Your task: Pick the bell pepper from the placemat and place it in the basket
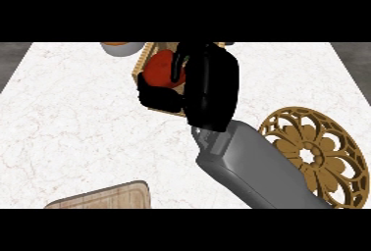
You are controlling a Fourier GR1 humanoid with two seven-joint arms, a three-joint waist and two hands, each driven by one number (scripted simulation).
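The red bell pepper (159, 68) is held over the wooden basket (145, 58) at the counter's back middle. My right hand (206, 83) is curled round the pepper, thumb below and fingers over its top, and hides much of both pepper and basket. The grey right forearm (250, 166) stretches back from the lower right. The round, golden openwork placemat (319, 152) lies at the right with nothing on it. My left hand does not show.
A pale bowl (121, 47) stands at the back edge, left of the basket. A wooden cutting board (105, 198) lies at the front left. The white marble counter (72, 112) runs across the view.
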